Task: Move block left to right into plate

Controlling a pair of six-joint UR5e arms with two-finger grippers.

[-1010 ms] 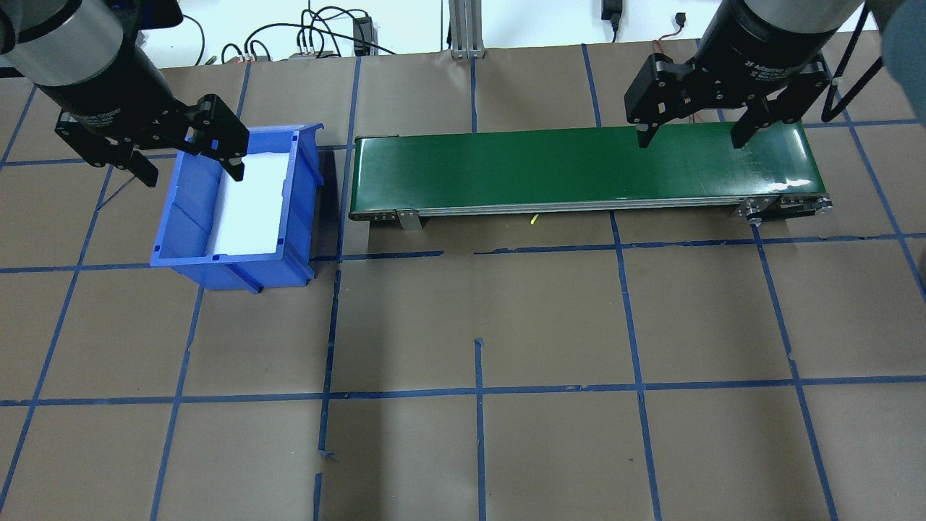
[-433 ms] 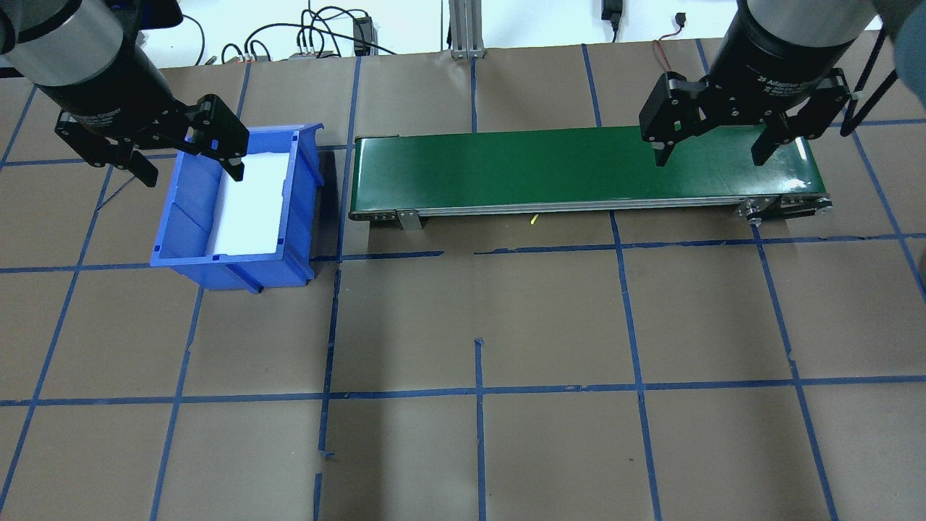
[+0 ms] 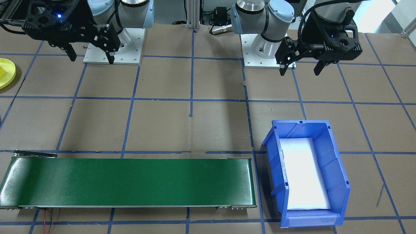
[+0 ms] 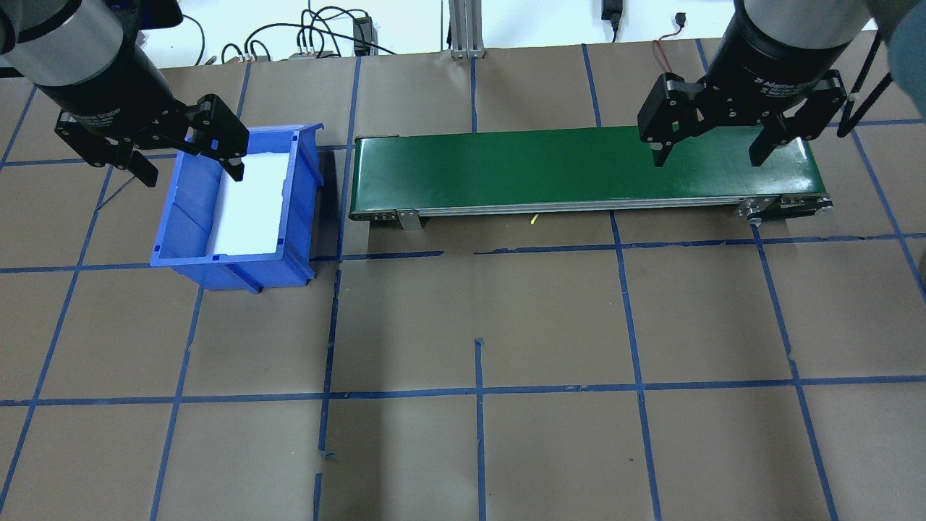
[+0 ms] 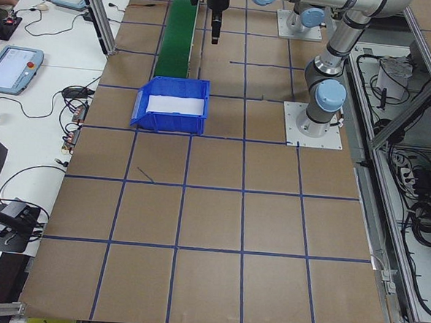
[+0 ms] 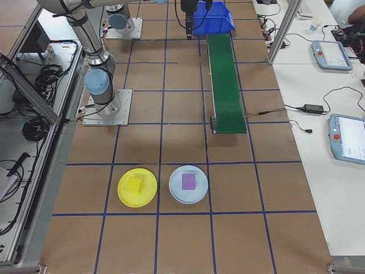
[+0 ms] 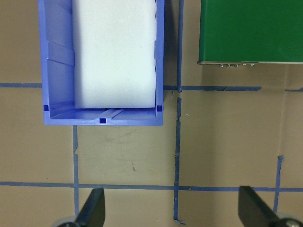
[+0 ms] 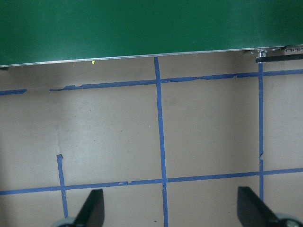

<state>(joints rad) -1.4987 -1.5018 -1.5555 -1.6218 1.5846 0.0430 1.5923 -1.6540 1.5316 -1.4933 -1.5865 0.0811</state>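
Observation:
The yellow plate point(image 6: 137, 188) lies on the table far to the robot's right, with a yellow block point(image 6: 134, 185) on it; the front-facing view catches only the plate's edge point(image 3: 6, 74). My right gripper point(image 4: 709, 161) hangs open and empty, high over bare table on my side of the green conveyor point(image 4: 579, 166). It also shows in the front-facing view point(image 3: 91, 60), well apart from the plate. My left gripper point(image 4: 192, 176) is open and empty above bare table on my side of the blue bin point(image 4: 239, 268). Its fingers point(image 7: 92, 210) frame bare table below the bin.
A light blue plate point(image 6: 188, 184) holding a purple block point(image 6: 188, 181) sits beside the yellow one. The bin point(image 3: 338, 182) holds a white foam pad point(image 3: 304, 172). Blue tape lines grid the brown table. Tablets and cables lie on side desks.
My right gripper has shifted a little to the right. The left gripper, bin and conveyor have stayed put.

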